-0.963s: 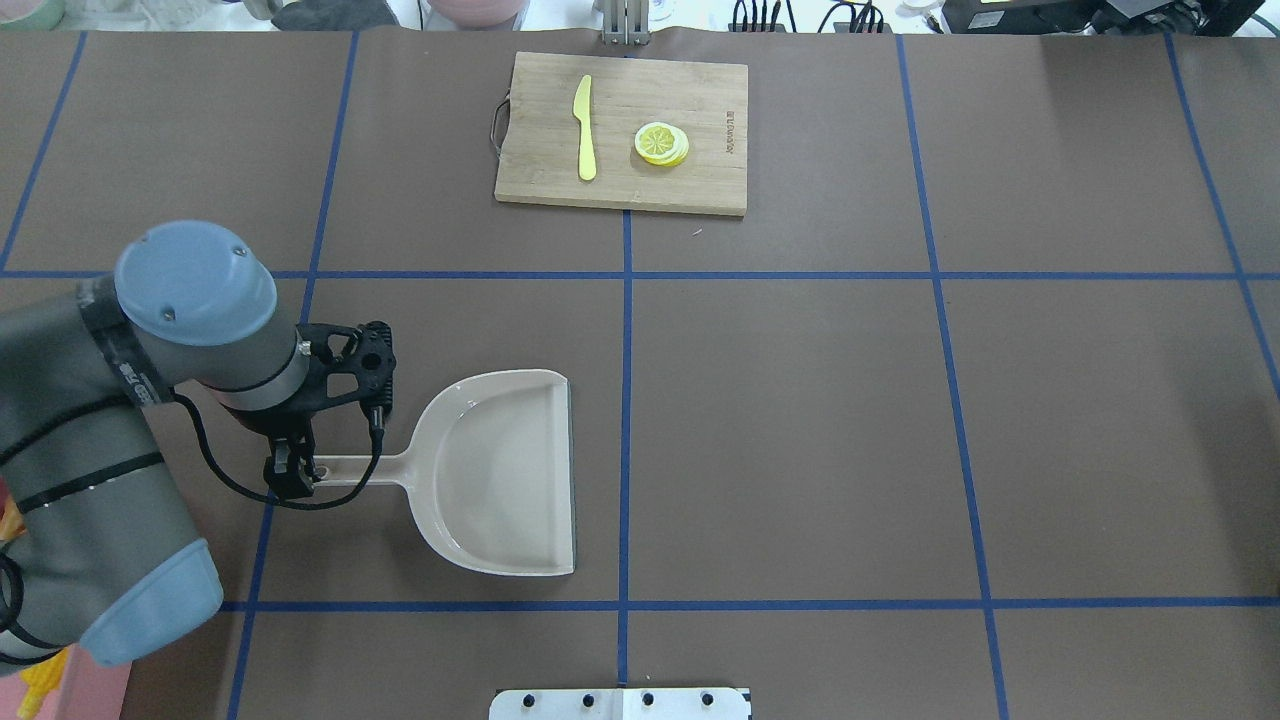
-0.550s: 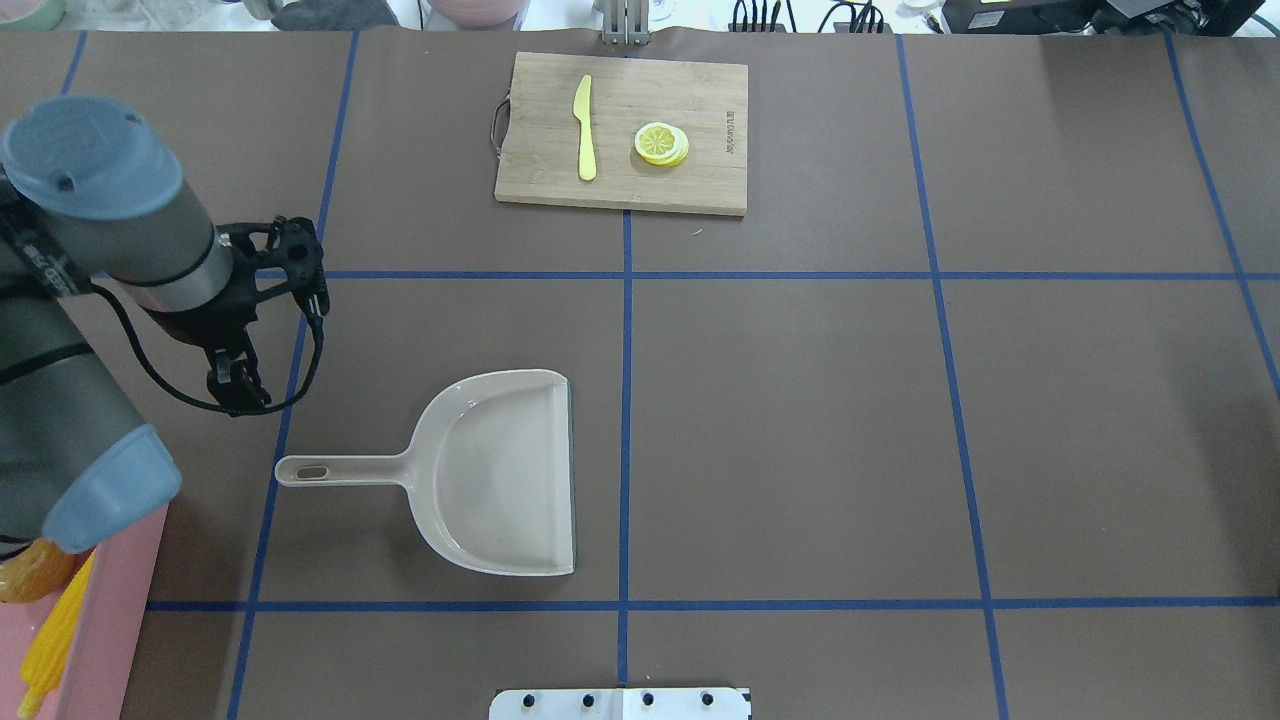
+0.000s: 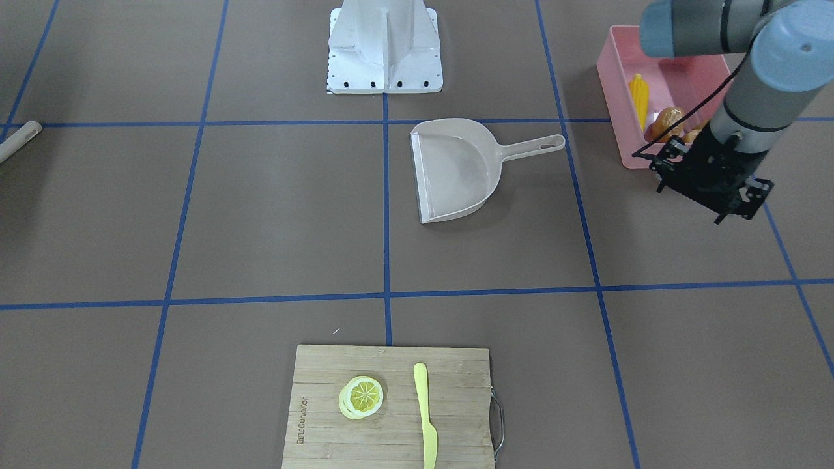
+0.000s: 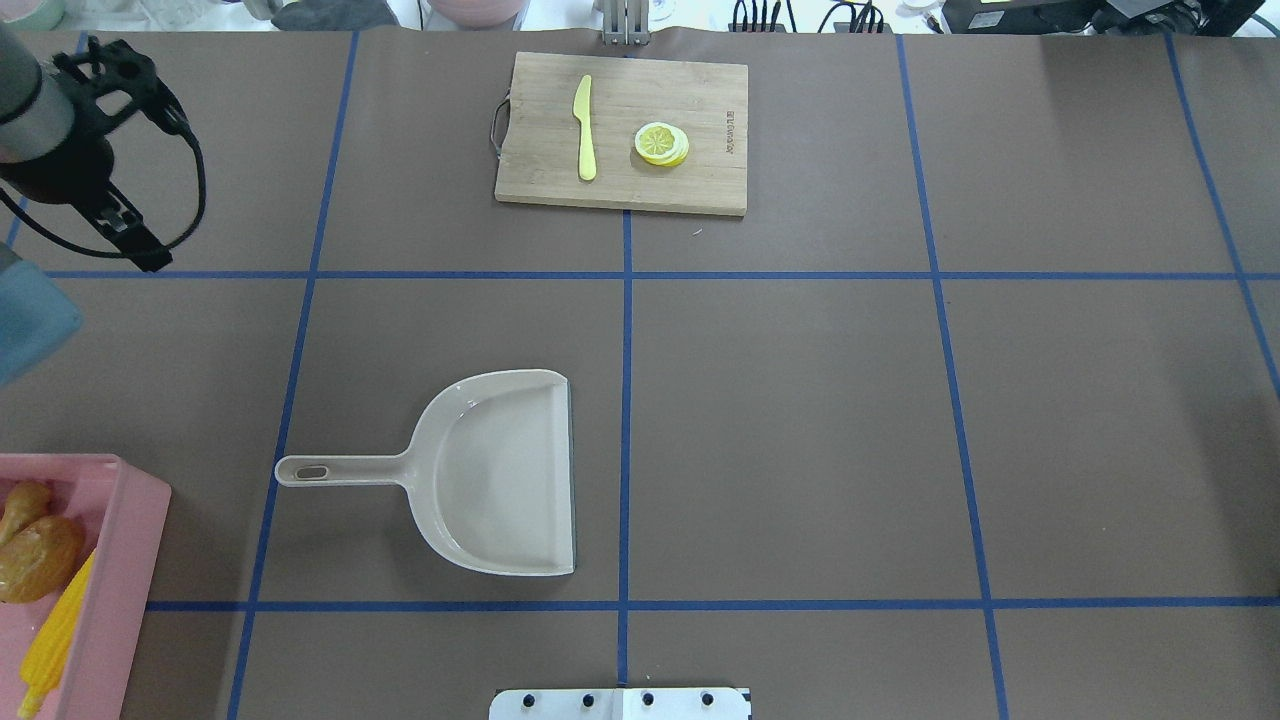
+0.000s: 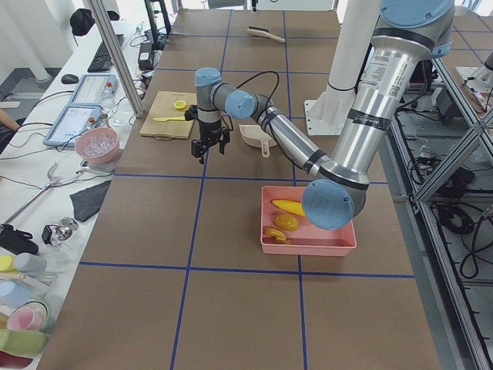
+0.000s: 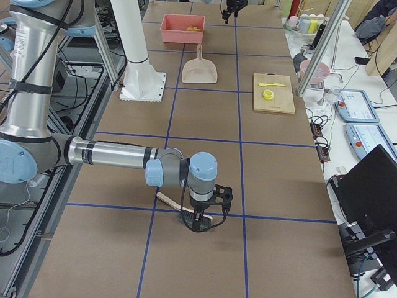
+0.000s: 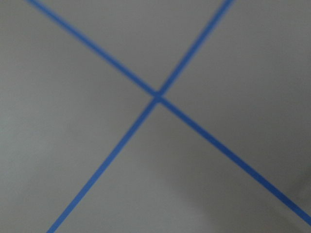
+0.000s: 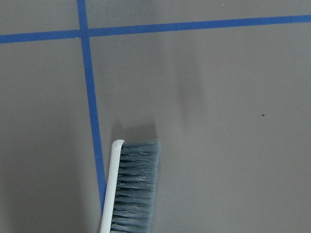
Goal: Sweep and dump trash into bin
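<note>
Trash (image 4: 40, 560) in bin (image 4: 138, 560) near table (image 4: 800, 450) edge, dustpan (image 4: 500, 480) apart; left fingers (image 4: 140, 248), right fingers (image 6: 198, 220): spread wide

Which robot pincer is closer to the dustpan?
Left. The left pincer hangs above the table, off beyond the handle end of the dustpan, not touching it. The right pincer is far away at the other end, over the brush.

We look across a long table (image 4: 800, 400) with a brown covering, marked into squares by blue tape (image 4: 626, 300). Along one side we see a white bench (image 5: 46, 166) crowded with tablets (image 5: 75, 123), a pink bowl (image 5: 98, 144) and cables, behind a slanting metal post (image 5: 115, 54). A dark laptop (image 6: 372, 192) stands farther along. Bright, even light falls throughout.
</note>
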Controlling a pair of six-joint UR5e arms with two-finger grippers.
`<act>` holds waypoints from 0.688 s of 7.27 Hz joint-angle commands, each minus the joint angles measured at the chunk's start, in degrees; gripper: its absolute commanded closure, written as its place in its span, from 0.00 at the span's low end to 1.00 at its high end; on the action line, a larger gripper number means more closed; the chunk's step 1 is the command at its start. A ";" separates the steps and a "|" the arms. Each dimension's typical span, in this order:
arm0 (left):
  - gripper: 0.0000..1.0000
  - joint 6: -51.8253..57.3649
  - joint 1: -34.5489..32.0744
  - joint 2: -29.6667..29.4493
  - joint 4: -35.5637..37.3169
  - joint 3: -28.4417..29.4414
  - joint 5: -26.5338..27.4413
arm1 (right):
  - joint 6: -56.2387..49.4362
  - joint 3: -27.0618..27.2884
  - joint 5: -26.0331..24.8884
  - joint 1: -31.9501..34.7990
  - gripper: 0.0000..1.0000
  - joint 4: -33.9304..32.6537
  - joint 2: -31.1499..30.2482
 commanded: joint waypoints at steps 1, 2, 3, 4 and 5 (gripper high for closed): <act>0.02 -7.26 -9.08 0.49 -0.29 5.34 -0.01 | 0.00 0.00 -0.03 0.00 0.00 0.00 0.00; 0.02 -9.36 -13.47 0.67 -0.29 8.06 -1.75 | 0.00 0.00 -0.03 0.00 0.00 0.00 0.00; 0.02 -10.77 -17.51 3.63 -0.38 10.09 -7.95 | 0.00 0.00 -0.03 0.00 0.00 0.00 0.00; 0.02 -10.87 -20.69 4.27 -0.38 13.33 -9.31 | 0.00 0.00 -0.03 0.00 0.00 0.00 0.00; 0.02 -12.44 -23.50 6.19 -0.21 14.93 -9.33 | 0.00 0.00 -0.12 0.00 0.00 0.00 0.00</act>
